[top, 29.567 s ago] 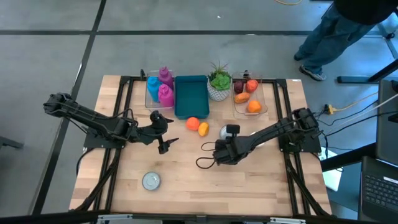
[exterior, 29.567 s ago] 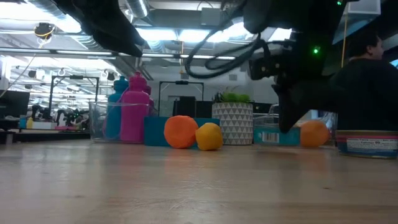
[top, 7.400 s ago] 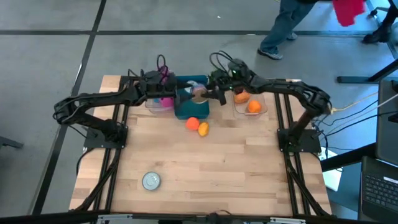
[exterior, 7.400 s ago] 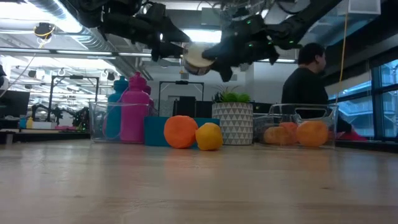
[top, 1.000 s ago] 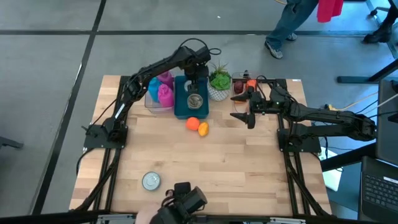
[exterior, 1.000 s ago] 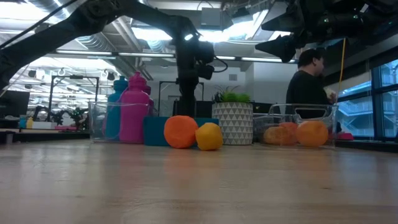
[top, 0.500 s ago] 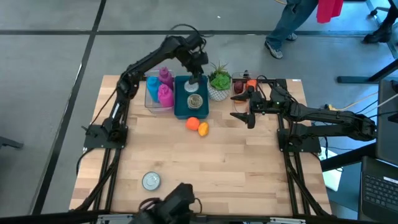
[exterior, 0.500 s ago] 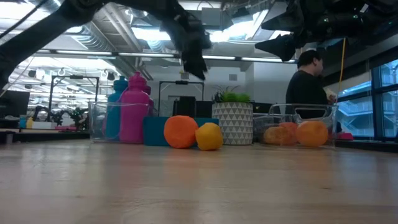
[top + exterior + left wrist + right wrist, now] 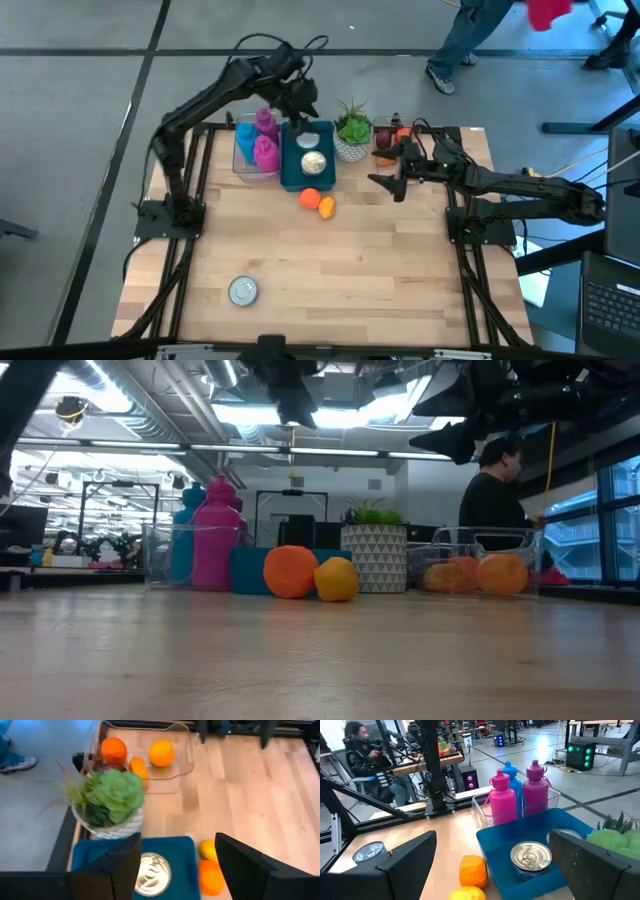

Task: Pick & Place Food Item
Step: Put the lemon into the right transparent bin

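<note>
Can (image 9: 314,161) sits upright in blue bin (image 9: 292,178). Our left hand (image 9: 298,113) hangs above it, fingers apart, empty. Right hand (image 9: 385,181) waits wide open, empty, farther off.

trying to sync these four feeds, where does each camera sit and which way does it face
High: overhead, straight down on the table; both arms show.
Low: table height, level toward the room; arms overhead.
Left wrist: above the blue bin, looking down; its own open fingers show.
Right wrist: looks across the blue bin, own fingers wide.
All but the low view show the can in the bin.
</note>
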You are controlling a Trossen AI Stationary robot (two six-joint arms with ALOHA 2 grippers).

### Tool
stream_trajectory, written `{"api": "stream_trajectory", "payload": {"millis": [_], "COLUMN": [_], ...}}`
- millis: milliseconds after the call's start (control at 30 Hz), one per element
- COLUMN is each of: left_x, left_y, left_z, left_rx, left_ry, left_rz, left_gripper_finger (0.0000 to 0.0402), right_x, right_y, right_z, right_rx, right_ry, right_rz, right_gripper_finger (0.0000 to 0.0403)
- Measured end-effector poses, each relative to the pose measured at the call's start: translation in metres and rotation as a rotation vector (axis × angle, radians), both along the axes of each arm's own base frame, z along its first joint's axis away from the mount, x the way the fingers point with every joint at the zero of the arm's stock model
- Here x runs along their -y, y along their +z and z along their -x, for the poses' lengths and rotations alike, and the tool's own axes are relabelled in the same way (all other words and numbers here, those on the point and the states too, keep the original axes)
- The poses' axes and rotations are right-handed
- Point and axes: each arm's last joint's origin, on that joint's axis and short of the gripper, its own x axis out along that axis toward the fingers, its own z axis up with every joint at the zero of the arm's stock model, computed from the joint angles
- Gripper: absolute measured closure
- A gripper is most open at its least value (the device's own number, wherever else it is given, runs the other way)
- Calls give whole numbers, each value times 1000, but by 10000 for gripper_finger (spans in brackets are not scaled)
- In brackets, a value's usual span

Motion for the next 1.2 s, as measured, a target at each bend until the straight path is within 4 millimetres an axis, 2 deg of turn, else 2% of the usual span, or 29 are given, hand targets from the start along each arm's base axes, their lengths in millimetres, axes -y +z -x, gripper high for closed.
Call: {"api": "stream_trajectory", "payload": {"millis": [167,367,500,667,900,1033,1200], "left_x": [31,76,106,137,161,168,174], "left_y": [-16,-47,-69,-97,-136,-152,-164], "left_z": [19,51,68,81,88,86,84], "left_rx": [31,100,170,293,377,415,460], "left_ry": [8,80,133,107,137,141,157], "left_rz": [20,-5,-52,-28,40,76,91], "left_gripper_finger": [174,180,179,178,178,178,178], "right_x": [0,-7,-16,-27,-42,-45,-45], "right_y": [-3,-13,-25,-41,-68,-66,-60], "right_z": [-8,-22,-32,-43,-57,-76,-103], "right_rx": [18,5,-54,-138,-304,-455,-697], "right_ry": [74,193,202,183,159,192,316], "right_rz": [-7,-41,-44,3,195,304,443], "right_gripper_finger": [21,21,21,21,21,21,21]}}
